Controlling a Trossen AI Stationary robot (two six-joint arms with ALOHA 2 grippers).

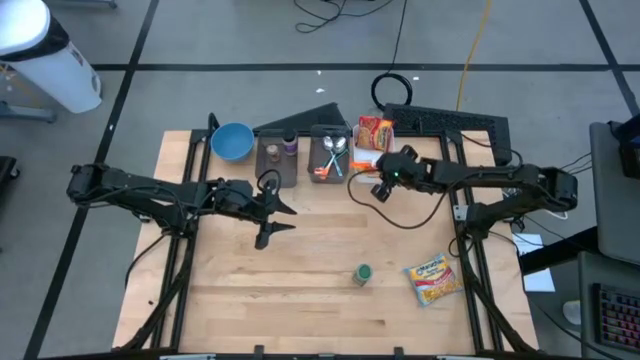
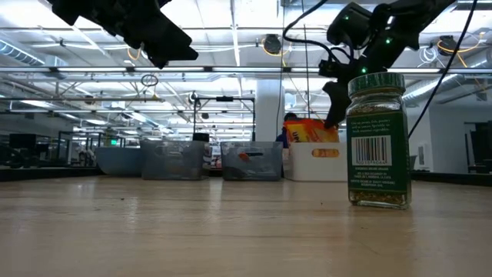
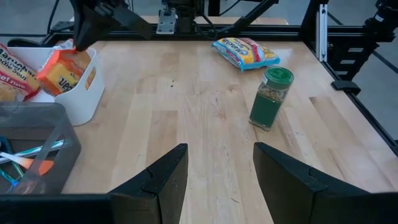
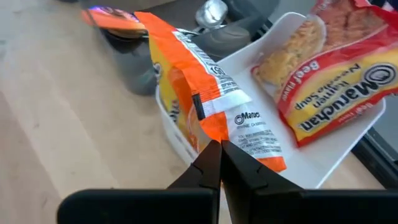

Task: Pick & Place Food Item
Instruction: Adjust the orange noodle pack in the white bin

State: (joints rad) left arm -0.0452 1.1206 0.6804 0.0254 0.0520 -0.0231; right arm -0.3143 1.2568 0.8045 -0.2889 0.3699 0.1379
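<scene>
**Right gripper pinches a noodle packet at the white bin**

The right gripper [image 4: 219, 163] sits at the far middle of the counter [image 1: 320, 260], its fingers pressed together on the edge of an orange noodle packet [image 4: 205, 93]. That packet stands tilted at the near rim of the white bin [image 4: 323, 155], which also holds a red and yellow Maruchan beef noodle packet [image 4: 339, 81] lying across it. Just left of the bin are two grey trays, one with spoons [image 1: 334, 148] in it, and a blue bowl [image 1: 232, 140] farther left.

The left gripper [image 1: 272, 215] hangs above the counter's left middle, fingers parted about halfway and holding nothing.

Near the front of the counter, a green spice jar [image 1: 362, 274] stands upright, and a yellow snack bag [image 1: 432, 279] lies flat just to its right, apart from it
</scene>
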